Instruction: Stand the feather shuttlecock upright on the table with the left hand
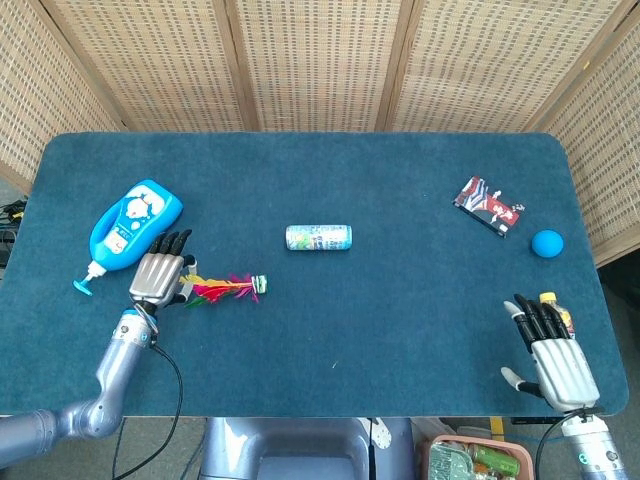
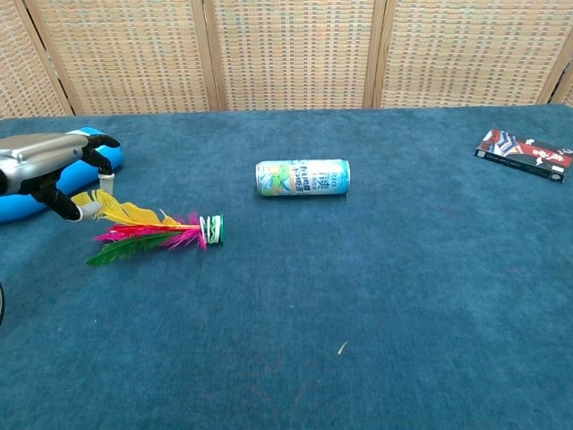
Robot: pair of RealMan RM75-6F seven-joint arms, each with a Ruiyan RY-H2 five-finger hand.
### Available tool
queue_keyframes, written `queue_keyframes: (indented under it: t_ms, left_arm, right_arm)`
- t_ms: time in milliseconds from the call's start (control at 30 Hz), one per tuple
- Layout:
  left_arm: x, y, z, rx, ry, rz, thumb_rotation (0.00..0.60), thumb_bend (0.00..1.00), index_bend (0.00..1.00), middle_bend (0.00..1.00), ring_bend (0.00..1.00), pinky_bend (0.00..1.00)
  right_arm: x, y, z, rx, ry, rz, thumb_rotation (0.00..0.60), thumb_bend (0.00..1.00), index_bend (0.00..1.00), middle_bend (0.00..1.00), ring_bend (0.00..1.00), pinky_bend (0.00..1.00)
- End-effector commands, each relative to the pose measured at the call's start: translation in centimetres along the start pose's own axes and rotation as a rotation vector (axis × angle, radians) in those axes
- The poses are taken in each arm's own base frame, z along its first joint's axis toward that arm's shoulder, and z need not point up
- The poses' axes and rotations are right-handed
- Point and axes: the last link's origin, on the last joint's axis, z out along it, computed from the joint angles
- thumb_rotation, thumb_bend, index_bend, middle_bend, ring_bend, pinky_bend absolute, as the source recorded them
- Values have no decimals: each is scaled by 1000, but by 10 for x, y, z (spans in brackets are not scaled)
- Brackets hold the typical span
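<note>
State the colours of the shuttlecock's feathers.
Yellow, pink, red and green; the shuttlecock shows best in the chest view.

One feather shuttlecock (image 1: 227,289), one can (image 1: 318,237), one blue bottle (image 1: 128,226), one blue ball (image 1: 547,243), one packet (image 1: 489,206).

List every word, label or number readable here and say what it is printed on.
None can be read.
Can: printed text along its side, too blurred to read.
Blue bottle: picture label, no legible words.
Packet: graphics only, too small to read.
</note>
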Motion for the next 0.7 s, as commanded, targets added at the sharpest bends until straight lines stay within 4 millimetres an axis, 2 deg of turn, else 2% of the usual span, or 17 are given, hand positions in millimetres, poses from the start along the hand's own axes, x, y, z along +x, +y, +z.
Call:
queue_keyframes:
  t_ms: [33, 400, 567, 700]
  left_arm:
    - [-1, -2, 0, 7, -1, 0, 600, 431, 548, 47, 0, 0]
    - [0, -7, 0, 24, 4, -11, 600, 484, 578, 55, 0, 0]
    - [11, -3, -5, -2, 47, -8, 600, 484, 580, 55, 0, 0]
    - [29, -3, -11, -25, 110, 18, 600, 484, 580, 56, 0, 0]
  right_arm:
    - [1, 1, 0, -4, 4, 3, 600, 185, 0, 0, 0, 16]
    - [2, 1, 0, -5, 8, 7, 600, 185, 0, 0, 0, 16]
    - [2, 2, 0, -7, 7, 8, 600, 186, 0, 0, 0, 16]
    - [3, 2, 0, -9, 12, 10, 600, 186, 0, 0, 0, 16]
